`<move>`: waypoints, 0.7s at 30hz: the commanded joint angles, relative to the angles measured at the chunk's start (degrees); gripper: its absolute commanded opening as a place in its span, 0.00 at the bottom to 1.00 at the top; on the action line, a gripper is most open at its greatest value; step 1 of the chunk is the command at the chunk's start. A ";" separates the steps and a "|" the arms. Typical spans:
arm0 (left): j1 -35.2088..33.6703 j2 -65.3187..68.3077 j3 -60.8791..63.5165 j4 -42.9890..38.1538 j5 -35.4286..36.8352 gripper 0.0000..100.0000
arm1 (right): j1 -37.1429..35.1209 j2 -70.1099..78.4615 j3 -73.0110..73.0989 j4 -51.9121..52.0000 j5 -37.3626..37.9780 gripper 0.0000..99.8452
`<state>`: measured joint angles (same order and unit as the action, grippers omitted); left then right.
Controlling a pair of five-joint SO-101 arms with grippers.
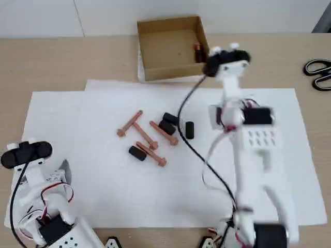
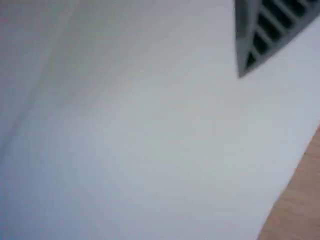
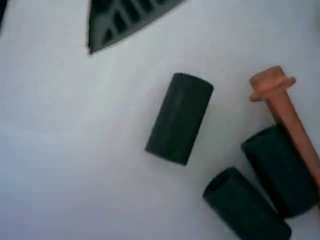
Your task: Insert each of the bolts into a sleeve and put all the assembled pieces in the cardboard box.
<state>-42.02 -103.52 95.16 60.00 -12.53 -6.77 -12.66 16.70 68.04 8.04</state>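
The right arm's head sits over the right wall of the cardboard box (image 1: pixel 155 70), upper centre of the high view, and hides that corner. Close against it inside the box lies an assembled piece (image 1: pixel 197 52), small and partly covered, showing only a red and black sliver. The right end effector (image 3: pixel 125 20) shows just a dark, ribbed wedge in its wrist view, cut off by the frame; I cannot tell whether it is apart or together. The left end effector (image 2: pixel 265 35) likewise shows one ribbed grey wedge over blank white, so its state cannot be told either. That arm stands at the lower left of the high view, partly out of frame.

At the middle of the high view, four bolts (image 1: pixel 145 135) lie loose on a white sheet (image 1: pixel 103 196). They are matte orange, with slim shanks and flanged heads. Four sleeves (image 1: pixel 190 130) lie among them: short, black, dull cylinders. Two touch each other just beside a bolt head, one lies apart to their right, and one lies to the lower left against a bolt. None of these bolts is inserted.

The sheet is smooth and slightly creased and covers most of the pale wood-grain worktop (image 1: pixel 51 57). A black cable (image 1: pixel 194 150) from the right arm trails across it. Black-handled scissors (image 1: pixel 318 72) lie at the right edge, cut off.
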 commanded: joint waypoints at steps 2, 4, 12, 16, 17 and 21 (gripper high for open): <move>0.00 -0.62 0.31 -0.62 -0.18 0.32 | -3.30 15.52 -11.25 1.27 -9.49 0.12; 0.00 -0.62 0.40 -0.53 -0.18 0.32 | -4.26 18.07 -13.27 1.27 -12.66 0.12; 0.00 -0.70 0.48 0.00 -0.18 0.32 | -13.14 19.03 -14.24 1.27 -13.27 0.12; 0.00 -0.70 0.48 0.09 -0.18 0.32 | -21.32 18.95 -14.68 4.35 -7.21 0.12; 0.00 -0.70 0.57 0.09 -0.18 0.32 | -23.78 18.95 -14.95 6.02 -5.27 0.12; 0.00 -0.70 0.57 0.09 -0.18 0.32 | -32.66 18.95 -15.91 11.82 3.43 0.12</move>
<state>-42.02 -103.52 95.96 60.00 -12.53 -34.20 6.68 4.22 76.40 6.20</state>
